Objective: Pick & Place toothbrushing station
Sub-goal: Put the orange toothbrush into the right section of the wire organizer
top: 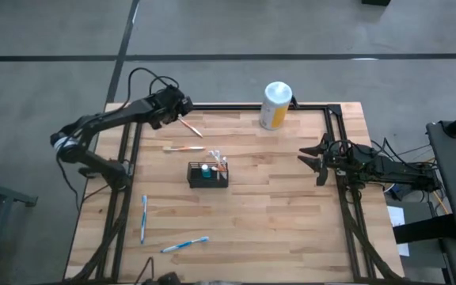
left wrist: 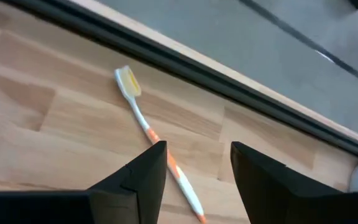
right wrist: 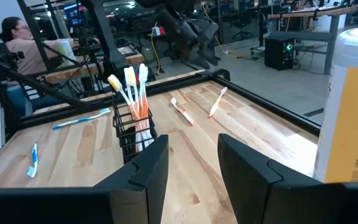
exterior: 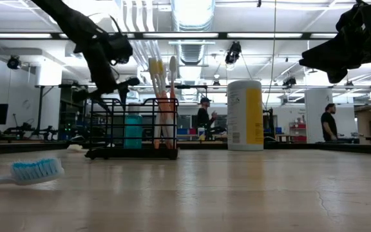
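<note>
While the toothbrushing station (top: pixel 207 174) stands mid-table (three brushes upright inside), we see the left gripper (top: pixel 182 106) hovering, jaws open, above an orange toothbrush (left wrist: pixel 154 138); the right gripper (top: pixel 313 161) waits open at the table's right edge.

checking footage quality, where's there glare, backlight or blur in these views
Low view: bright ceiling lights behind turn both arms into silhouettes, and the nearest blue toothbrush is soft. Left wrist view: the orange toothbrush is sharp, evenly lit, with the left gripper dark. High view: even light, no glare on the table.
</note>
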Robot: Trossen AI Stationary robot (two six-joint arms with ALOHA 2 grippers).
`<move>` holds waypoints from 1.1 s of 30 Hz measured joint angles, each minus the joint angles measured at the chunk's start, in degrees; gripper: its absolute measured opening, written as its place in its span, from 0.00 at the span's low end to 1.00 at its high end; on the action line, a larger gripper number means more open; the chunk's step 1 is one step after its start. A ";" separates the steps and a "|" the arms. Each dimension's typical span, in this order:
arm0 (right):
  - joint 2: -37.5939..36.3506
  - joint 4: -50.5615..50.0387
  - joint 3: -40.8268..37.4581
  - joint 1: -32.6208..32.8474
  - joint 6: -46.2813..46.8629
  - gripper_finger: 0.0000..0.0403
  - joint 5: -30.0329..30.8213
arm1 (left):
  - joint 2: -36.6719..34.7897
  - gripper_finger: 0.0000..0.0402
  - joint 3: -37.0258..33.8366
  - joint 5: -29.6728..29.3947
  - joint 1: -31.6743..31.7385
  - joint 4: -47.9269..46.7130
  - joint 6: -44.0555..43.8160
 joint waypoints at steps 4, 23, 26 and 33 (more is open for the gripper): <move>0.00 -0.04 0.00 0.02 0.00 0.33 0.00 | 4.16 0.46 0.00 1.26 2.08 -0.35 -2.18; 0.02 -0.04 0.00 0.00 0.00 0.33 0.02 | 17.45 0.46 -0.07 8.81 10.42 8.21 -1.62; 0.02 -0.04 0.00 0.00 0.00 0.33 0.00 | 18.36 0.46 -0.03 10.19 11.09 8.50 -2.50; 0.02 -0.03 0.00 0.00 0.00 0.33 0.00 | 18.33 0.40 -0.02 11.08 11.71 8.25 -2.97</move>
